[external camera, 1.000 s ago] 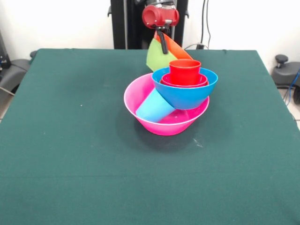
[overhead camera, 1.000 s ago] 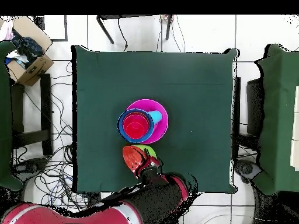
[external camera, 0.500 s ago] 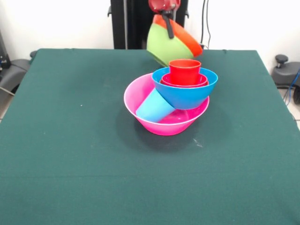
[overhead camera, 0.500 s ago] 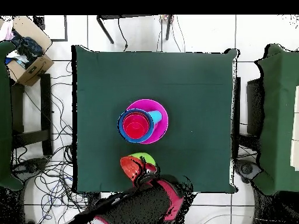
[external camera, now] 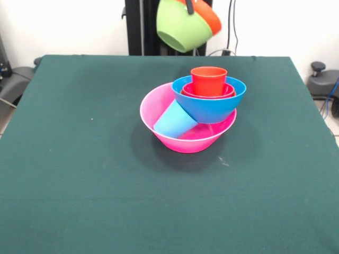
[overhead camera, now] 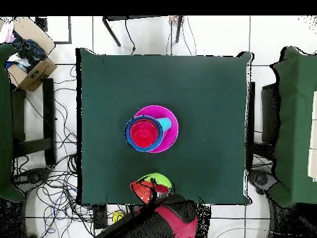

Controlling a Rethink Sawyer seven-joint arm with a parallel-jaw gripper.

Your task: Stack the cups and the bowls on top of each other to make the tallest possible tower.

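The gripper [external camera: 189,4] is hanging high at the far edge of the counter [external camera: 79,159], with its fingers clenched on the rims of two nested bowls: the large green bowl [external camera: 180,29] outside and an orange bowl [external camera: 211,18] showing inside it. Both are tilting steeply, their mouths turned up and to one side rather than level. The tower [external camera: 197,119] is standing near the middle of the counter, well apart from the held pair and lower than it. Its base is the large pink bowl [external camera: 159,114]; the light blue cup [external camera: 174,120] is lying on its side within that bowl, and the large blue bowl [external camera: 209,106] is resting partly on the cup and partly on the pink rim. A small red bowl [external camera: 207,93] is sitting in the blue one, and the red cup [external camera: 208,80] is standing upright in it as the topmost piece. In the overhead view the held green bowl [overhead camera: 158,184] is lying at the counter's robot-side edge, almost straight toward the base from the tower [overhead camera: 151,129]. Judged from this layout, the coming move is turning on carrying the pair away from the base and over the red cup, then levelling it. The yellow cup cannot be seen.
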